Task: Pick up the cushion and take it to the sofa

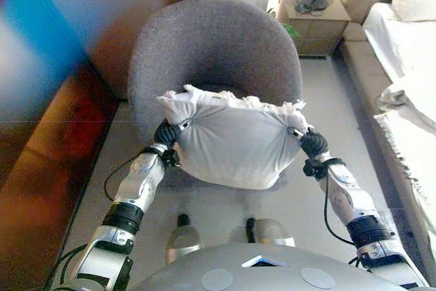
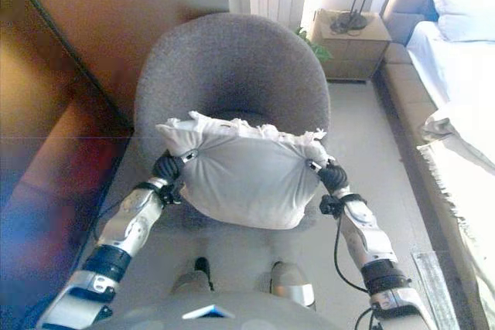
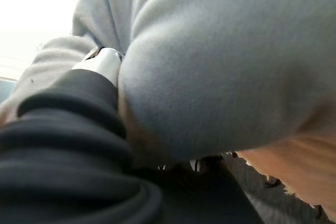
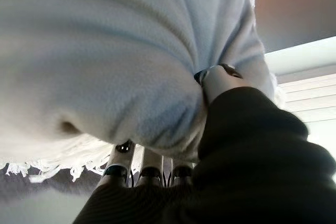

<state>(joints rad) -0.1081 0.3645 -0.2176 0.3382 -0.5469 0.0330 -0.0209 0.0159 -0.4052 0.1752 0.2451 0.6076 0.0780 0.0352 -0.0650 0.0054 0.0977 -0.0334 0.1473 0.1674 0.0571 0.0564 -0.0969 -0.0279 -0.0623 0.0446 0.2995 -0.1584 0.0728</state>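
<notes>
Cushion (image 1: 231,144): hanging at frame centre, just before the grey armchair (image 1: 214,52).
Left robot hand (image 1: 167,133): pinching the cushion's left side.
Right robot hand (image 1: 312,142): pinching its right side.
Handling: looking light, soft, saggy; fringed edge flopping, so side holds are suiting it.

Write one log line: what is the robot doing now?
cushion: lifted before grey chair | left hand: pinching cushion | right hand: pinching cushion

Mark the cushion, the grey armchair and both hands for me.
cushion (image 1: 231,144), left eye view, middle of its front face.
grey armchair (image 1: 214,46), left eye view, inner backrest.
left hand (image 1: 167,132), left eye view, dark cover at the cushion's edge.
right hand (image 1: 313,142), left eye view, dark cover.
</notes>
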